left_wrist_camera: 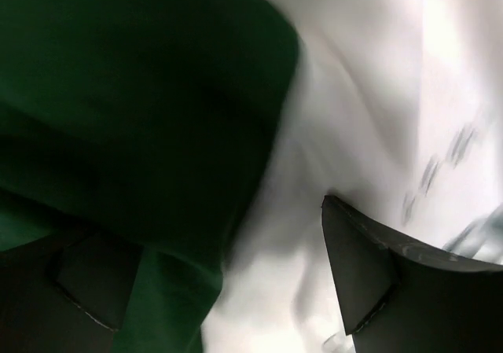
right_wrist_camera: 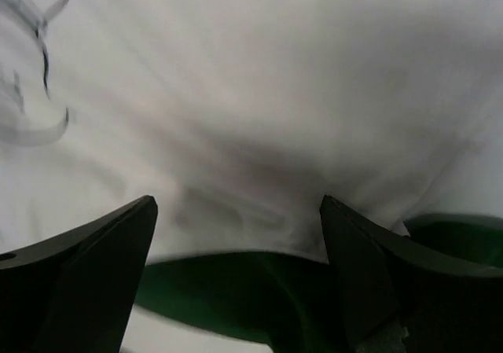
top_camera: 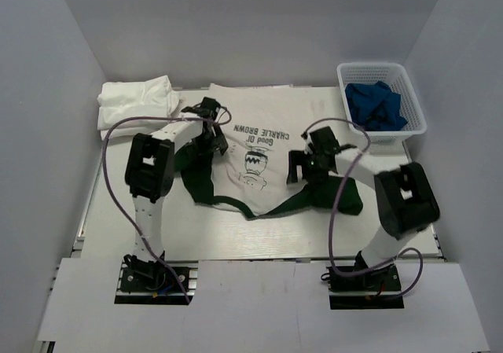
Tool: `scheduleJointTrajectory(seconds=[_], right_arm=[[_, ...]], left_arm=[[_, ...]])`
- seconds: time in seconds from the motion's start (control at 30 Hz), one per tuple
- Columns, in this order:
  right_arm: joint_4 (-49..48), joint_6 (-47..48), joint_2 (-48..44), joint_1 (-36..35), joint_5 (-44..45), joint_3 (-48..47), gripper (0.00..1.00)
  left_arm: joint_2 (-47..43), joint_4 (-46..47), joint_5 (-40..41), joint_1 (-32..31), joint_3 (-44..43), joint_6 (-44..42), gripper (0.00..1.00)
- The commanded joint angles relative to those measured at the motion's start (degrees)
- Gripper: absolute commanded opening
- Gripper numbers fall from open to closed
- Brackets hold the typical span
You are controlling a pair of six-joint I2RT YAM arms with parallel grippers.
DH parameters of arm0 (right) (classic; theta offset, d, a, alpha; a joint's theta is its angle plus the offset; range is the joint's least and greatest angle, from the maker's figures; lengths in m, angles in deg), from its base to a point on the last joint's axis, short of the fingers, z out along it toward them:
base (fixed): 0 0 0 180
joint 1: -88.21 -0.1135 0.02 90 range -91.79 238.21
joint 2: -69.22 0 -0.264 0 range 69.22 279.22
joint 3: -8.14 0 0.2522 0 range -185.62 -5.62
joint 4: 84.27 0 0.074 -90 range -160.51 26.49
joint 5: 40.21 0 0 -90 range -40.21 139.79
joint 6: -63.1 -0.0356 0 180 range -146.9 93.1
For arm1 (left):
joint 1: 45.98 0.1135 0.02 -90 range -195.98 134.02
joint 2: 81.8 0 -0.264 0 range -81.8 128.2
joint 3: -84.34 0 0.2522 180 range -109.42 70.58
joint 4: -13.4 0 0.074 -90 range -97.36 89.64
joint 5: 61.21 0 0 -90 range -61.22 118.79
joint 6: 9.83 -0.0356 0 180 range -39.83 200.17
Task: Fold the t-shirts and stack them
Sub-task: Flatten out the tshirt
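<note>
Your left gripper hangs with its jaws spread wide and empty, low over the Charlie Brown t-shirt where the white body meets a dark green sleeve. Your right gripper is equally wide and empty above the shirt's other side. The shirt lies spread mid-table, with the folded white t-shirts at the far left corner.

Setting: a robotics lab test cell. Plain white panels enclose a white table on 3 sides. 2 robot arms, the left arm and the right arm, are bolted to metal rails at the near edge, with exposed cables.
</note>
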Motion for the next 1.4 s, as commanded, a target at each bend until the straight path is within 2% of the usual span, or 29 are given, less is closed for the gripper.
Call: scheduleJointTrajectory(seconds=[0.0, 0.03, 0.07, 0.1, 0.13, 0.17, 0.2, 0.23, 0.27, 0.3, 0.33, 0.37, 0.43, 0.5, 0.57, 0.6, 0.7, 0.73, 0.77, 0.87, 0.9, 0.93, 0.97, 1.1, 1.23, 1.37], right_arm=[[8.8, -5.2, -7.6, -4.2, -6.3, 13.2, 0.90], [9.1, -5.5, -9.0, -6.2, -7.4, 14.4, 0.90], [9.4, -5.3, -12.4, -9.4, -11.7, 16.0, 0.90], [9.5, -5.0, -13.1, -11.2, -13.6, 16.8, 0.90], [8.9, -4.5, -14.1, -16.8, -15.3, 16.7, 0.90], [8.4, -3.8, -13.9, -19.3, -16.6, 15.3, 0.90], [8.4, -2.6, -13.8, -21.6, -20.1, 13.8, 0.90], [8.6, 0.1, -10.9, -25.8, -20.8, 10.2, 0.90], [9.8, 1.5, -9.6, -29.6, -20.5, 5.9, 0.67], [10.9, 3.6, -8.3, -30.9, -19.5, 3.8, 0.61], [11.9, 4.8, -4.6, -32.5, -20.4, 1.9, 0.69], [12.0, 5.4, -3.8, -32.7, -21.6, -1.6, 0.90], [10.6, 5.6, -5.0, -32.3, -24.0, -3.5, 0.90], [7.3, 5.2, -7.6, -32.2, -21.5, -4.6, 0.90], [6.1, 3.8, -10.7, -32.0, -18.5, -5.6, 0.90], [6.2, 3.3, -11.6, -31.2, -13.9, -5.7, 0.90], [6.1, -0.4, -15.8, -28.9, -3.2, -4.9, 0.90], [6.4, -2.1, -17.2, -28.4, -0.9, -4.1, 0.90], [7.2, -3.8, -18.2, -27.0, 4.6, -3.6, 0.90], [8.8, -7.1, -19.3, -22.9, 11.7, -1.9, 0.90], [10.2, -8.0, -19.6, -21.7, 12.9, -0.9, 0.90], [10.1, -8.6, -19.7, -18.6, 13.6, 0.3, 0.90], [9.8, -9.2, -19.7, -17.2, 15.5, 1.2, 0.90], [7.8, -10.8, -17.1, -8.5, 16.0, 2.3, 0.90], [6.6, -10.5, -9.8, -4.3, 18.0, 1.3, 0.90], [5.1, -9.7, -6.3, 1.5, 19.9, 2.3, 0.90]], left_arm=[[12.6, 5.9, 1.0, 0.6, -17.6, -5.1, 1.00], [16.4, 5.1, 0.5, 0.6, -23.2, -6.6, 1.00], [24.6, 1.9, -0.4, 0.6, -36.2, -8.3, 1.00], [28.7, 0.8, -1.7, 0.6, -42.8, -8.3, 1.00], [32.4, 0.8, -3.5, 0.6, -48.5, -10.4, 1.00], [35.5, 1.3, -8.1, 0.6, -53.1, -10.4, 1.00], [38.1, 6.6, -10.6, 0.6, -55.7, -10.4, 1.00], [37.7, 11.0, -12.8, 0.6, -53.5, -9.1, 1.00], [36.5, 15.8, -15.5, 1.1, -47.1, -8.0, 1.00], [34.5, 22.6, -16.5, 1.1, -45.1, -7.0, 1.00], [34.5, 23.3, -17.0, 1.1, -45.1, -5.9, 1.00], [34.5, 23.3, -17.0, 1.1, -48.4, -5.9, 1.00], [36.1, 21.7, -16.1, 1.1, -52.3, -5.9, 1.00], [34.3, 22.6, -16.0, 1.6, -52.5, -5.9, 1.00], [31.2, 25.6, -16.0, 2.1, -49.6, -6.4, 1.00], [28.2, 25.6, -16.0, 2.2, -49.5, -7.0, 1.00], [23.4, 22.3, -16.0, 2.2, -48.1, -9.1, 1.00], [19.4, 21.2, -15.3, 2.2, -46.9, -9.2, 1.00], [17.1, 19.0, -14.7, 2.2, -43.1, -9.9, 1.00], [7.8, 13.0, -13.8, 1.4, -33.9, -9.9, 1.00], [5.5, 11.5, -11.7, 0.7, -31.2, -8.6, 1.00], [3.2, 10.7, -11.7, 0.1, -24.6, -7.7, 1.00], [-1.6, 12.4, -13.2, 0.1, -20.4, -7.1, 1.00], [-10.4, 19.6, -18.4, -3.5, 2.1, -3.5, 1.00], [-11.7, 20.7, -20.0, -6.5, 9.9, -2.0, 1.00], [-8.9, 19.3, -18.0, -8.3, 12.2, -2.0, 1.00]])
